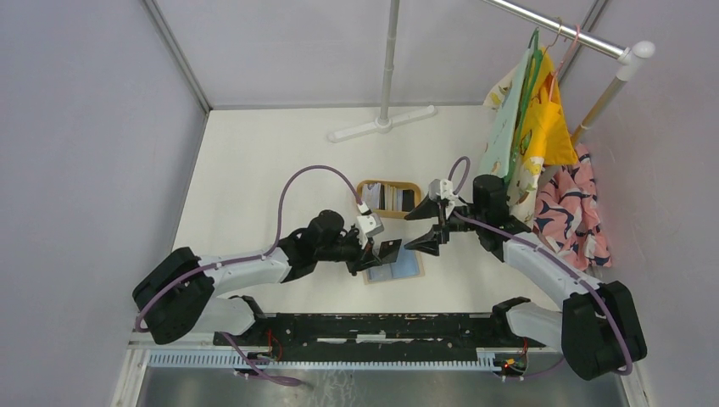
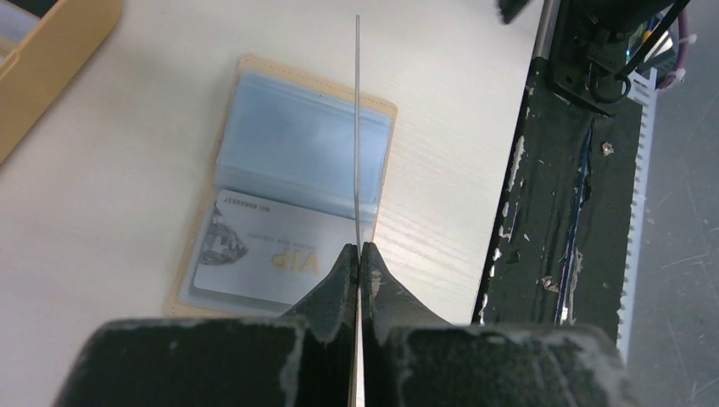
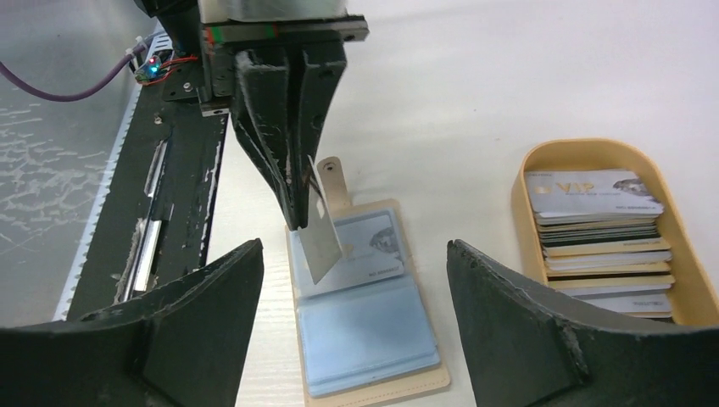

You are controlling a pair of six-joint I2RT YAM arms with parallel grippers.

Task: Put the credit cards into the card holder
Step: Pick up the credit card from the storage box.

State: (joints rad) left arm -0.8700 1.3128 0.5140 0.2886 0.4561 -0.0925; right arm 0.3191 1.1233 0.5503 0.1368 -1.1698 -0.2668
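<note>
The beige card holder (image 1: pixel 405 270) lies open on the table, its light blue pockets facing up (image 2: pixel 297 144) (image 3: pixel 373 331). One silver VIP card (image 2: pixel 263 250) sits in a pocket. My left gripper (image 1: pixel 376 253) (image 2: pixel 360 254) is shut on a thin credit card (image 2: pixel 357 127), edge-on in its own view. That card (image 3: pixel 322 242) hangs tilted just over the holder's pocket edge. My right gripper (image 1: pixel 428 227) (image 3: pixel 354 246) stands open and empty, just beyond the holder and facing it. More credit cards (image 3: pixel 593 229) are stacked in the oval wooden tray (image 3: pixel 519 212) (image 1: pixel 363 197).
A black rail (image 1: pixel 373 326) runs along the near table edge, right beside the holder (image 2: pixel 551 212). A white stand base (image 1: pixel 381 125) lies at the back. A rack of hanging clothes (image 1: pixel 543 136) fills the right side. Grey walls close in left and rear.
</note>
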